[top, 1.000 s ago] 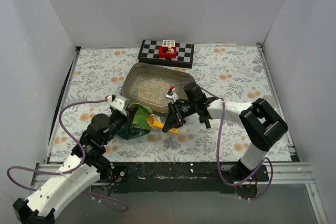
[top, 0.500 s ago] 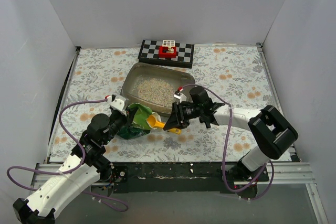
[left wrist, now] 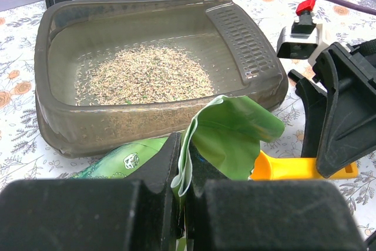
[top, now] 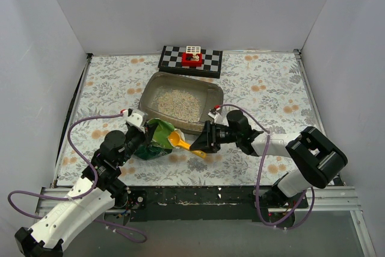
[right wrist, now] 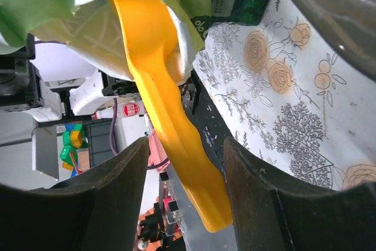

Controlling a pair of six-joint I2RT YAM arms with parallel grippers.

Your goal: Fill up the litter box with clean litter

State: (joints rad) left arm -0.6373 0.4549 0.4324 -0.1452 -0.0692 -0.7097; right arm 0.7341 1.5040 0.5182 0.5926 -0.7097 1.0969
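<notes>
Litter box [left wrist: 247,51] sat mid-table, just short of the checkered board [top: 190,59]. Litter [left wrist: 147,74] covered most of its floor, bare plastic only round the edges. I'd call the fill partway, more loads needed.

Bag [left wrist: 235,127] lay on the table against the box's near wall, mouth facing right. Scoop [right wrist: 158,74] had its bowl tucked in the bag's mouth and its handle running out to the right, down toward the table.

Step in hand, as I read it: reloading the scoop from the bag. Next move calls for closing on the handle, digging the bowl deeper, lifting it level, clearing the near wall, then tipping over the box floor. Risk: spill at the wall.

Left arm reached forward from its base, low, wrist pointing at the box. Left gripper [left wrist: 183,186] was clamped tight on the bag's upper edge, holding the mouth up.

Right arm was folded across toward the left, forearm low over the table. Right gripper [right wrist: 185,151] was spread, one finger each side of the handle, gaps visible; straddling it, not gripping.
</notes>
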